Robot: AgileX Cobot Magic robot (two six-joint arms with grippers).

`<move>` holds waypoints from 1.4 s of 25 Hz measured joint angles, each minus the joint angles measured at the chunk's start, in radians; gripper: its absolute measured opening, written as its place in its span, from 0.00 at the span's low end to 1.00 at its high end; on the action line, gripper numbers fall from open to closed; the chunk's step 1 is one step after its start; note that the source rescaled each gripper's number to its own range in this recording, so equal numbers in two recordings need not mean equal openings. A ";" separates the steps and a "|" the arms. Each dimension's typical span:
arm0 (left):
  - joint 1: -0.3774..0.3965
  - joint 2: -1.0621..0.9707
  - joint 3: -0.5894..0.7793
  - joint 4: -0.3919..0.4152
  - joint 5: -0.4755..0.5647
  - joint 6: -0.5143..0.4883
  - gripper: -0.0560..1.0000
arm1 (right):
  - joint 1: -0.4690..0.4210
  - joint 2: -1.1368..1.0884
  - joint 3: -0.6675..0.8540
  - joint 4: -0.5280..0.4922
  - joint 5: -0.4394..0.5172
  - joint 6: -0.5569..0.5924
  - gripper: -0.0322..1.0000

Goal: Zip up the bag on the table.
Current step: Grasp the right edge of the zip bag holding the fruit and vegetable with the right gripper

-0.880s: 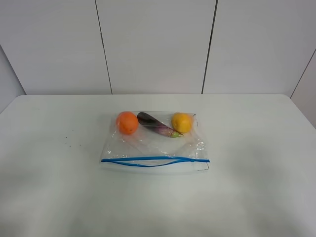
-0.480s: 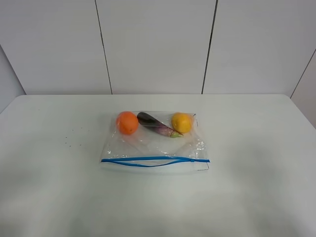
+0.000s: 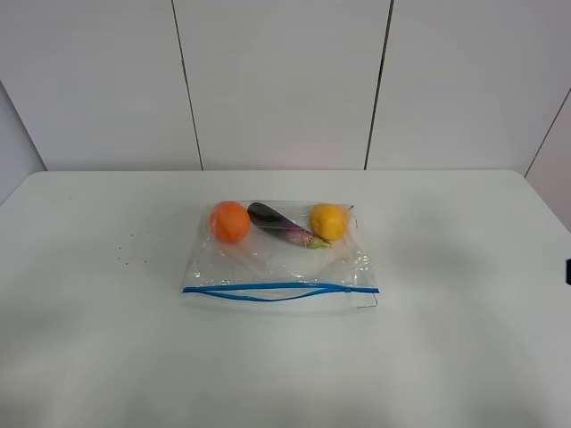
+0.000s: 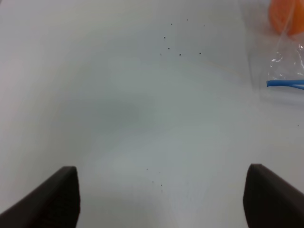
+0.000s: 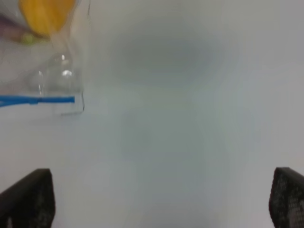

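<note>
Left gripper (image 4: 161, 199): jaws spread wide, nothing between them, only the dark fingertips (image 4: 50, 199) in shot over bare table (image 4: 118, 109). The bag (image 4: 286, 61) sits ahead of it and off to one side, well apart, no contact. Just one corner shows there, with the end of the blue zip strip (image 4: 285, 84) and a slice of the orange (image 4: 286, 14). A few dark specks (image 4: 180, 45) lie on the table near that corner. Right gripper (image 5: 156, 199): same, jaws wide, empty, over bare table. The bag's other corner is ahead and to the side, well apart, with the other strip end, the yellow fruit (image 5: 45, 14) and a blur of the eggplant (image 5: 9, 26) behind the plastic. In the high view neither gripper is over the bag; a dark sliver (image 3: 568, 270) pokes in at the right edge, can't tell what it is. The bag lies flat mid-table, zip strip along the near edge running left to right, with orange, eggplant and yellow fruit in a row along the far edge. The strip reads as two blue lines parted over the left and middle, merging toward the right end, so the mouth looks unsealed there.
</note>
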 joint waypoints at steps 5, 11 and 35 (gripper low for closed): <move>0.000 0.000 0.000 0.000 0.000 0.000 0.94 | 0.000 0.335 -0.113 0.032 -0.012 -0.004 1.00; 0.000 0.000 0.000 0.000 0.000 0.000 0.94 | 0.000 0.658 -0.184 0.127 -0.083 -0.085 1.00; 0.000 0.000 0.000 0.000 0.000 0.000 0.94 | -0.125 1.346 -0.321 1.060 -0.024 -1.062 1.00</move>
